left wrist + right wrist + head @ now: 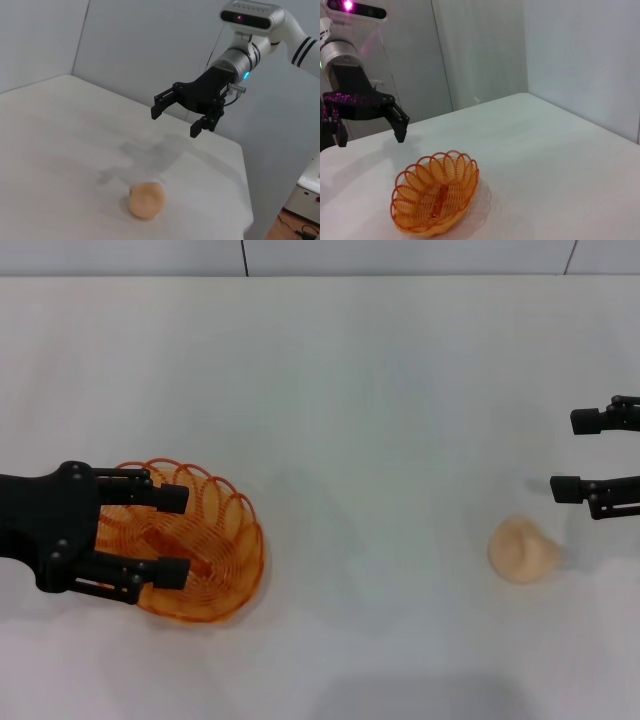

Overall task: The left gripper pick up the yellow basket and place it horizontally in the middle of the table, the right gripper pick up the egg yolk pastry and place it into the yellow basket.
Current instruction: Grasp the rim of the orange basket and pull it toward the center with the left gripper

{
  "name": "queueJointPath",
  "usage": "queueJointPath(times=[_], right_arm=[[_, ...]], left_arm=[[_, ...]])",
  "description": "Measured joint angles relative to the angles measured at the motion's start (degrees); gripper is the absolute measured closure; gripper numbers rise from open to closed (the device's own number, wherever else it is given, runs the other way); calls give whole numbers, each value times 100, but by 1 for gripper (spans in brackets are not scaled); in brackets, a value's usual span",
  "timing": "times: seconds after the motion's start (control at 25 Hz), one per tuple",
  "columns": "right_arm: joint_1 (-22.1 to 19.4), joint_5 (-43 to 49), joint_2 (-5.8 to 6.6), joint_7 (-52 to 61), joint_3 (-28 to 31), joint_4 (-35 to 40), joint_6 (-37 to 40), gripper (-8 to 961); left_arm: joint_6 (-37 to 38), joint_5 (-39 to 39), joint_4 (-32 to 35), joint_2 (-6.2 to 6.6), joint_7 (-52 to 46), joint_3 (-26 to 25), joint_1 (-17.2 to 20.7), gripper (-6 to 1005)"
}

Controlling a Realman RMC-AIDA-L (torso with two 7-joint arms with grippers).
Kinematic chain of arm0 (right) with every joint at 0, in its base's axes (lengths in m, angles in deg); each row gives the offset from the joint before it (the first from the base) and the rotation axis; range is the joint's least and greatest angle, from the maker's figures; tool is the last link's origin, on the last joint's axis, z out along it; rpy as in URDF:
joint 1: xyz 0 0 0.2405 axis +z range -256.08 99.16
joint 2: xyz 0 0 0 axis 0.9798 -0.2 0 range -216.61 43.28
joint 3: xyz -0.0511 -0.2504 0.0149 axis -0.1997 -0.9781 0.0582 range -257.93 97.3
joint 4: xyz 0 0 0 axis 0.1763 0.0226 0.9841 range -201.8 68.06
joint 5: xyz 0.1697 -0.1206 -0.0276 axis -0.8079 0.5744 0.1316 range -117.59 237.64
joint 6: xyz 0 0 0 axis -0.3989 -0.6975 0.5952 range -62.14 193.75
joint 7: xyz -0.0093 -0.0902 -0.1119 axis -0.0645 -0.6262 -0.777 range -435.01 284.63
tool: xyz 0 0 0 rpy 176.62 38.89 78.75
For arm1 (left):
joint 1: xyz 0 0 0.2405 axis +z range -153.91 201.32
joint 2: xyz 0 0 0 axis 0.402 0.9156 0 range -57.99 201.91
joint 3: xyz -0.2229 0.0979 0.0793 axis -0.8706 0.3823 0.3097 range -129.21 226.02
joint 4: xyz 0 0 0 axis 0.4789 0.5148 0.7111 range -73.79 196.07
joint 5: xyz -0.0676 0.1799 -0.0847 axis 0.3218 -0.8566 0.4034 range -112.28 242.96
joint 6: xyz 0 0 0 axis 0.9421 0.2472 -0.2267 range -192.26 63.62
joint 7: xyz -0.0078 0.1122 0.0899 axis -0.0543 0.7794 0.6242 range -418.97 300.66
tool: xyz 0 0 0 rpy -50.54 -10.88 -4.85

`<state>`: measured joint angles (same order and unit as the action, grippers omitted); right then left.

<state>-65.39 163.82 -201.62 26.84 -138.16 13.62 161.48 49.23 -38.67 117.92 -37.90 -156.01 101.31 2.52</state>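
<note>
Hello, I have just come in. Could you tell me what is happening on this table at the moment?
A two-armed robot is at work on a white table. Its left tool hovers open over the yellow basket, which sits on the robot's left side of the table, not yet gripped. The right tool is open too, up in the air beside the egg yolk pastry, which lies alone on the right side. Nothing is in the basket yet.

Setting: robot test lab. Evidence: plain white table (360, 370) set against bare grey panel walls (480, 50), no household furnishings. Two white robot arms (250, 47) with cameras on their wrists work over the table. Cables on floor (300, 231) beside it.
</note>
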Motion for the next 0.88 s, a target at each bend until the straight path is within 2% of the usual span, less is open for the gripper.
queueJointPath(times=[0.64,0.88], right_arm=[[21,10,0,0,-19,-14,-19,94],[44,10,-5,-3,-85,-70,-74,94]], left_arm=[[-21,13,0,-15,26,-11,-4,161],[-85,-149,-22,7,4,-196,-145,170]])
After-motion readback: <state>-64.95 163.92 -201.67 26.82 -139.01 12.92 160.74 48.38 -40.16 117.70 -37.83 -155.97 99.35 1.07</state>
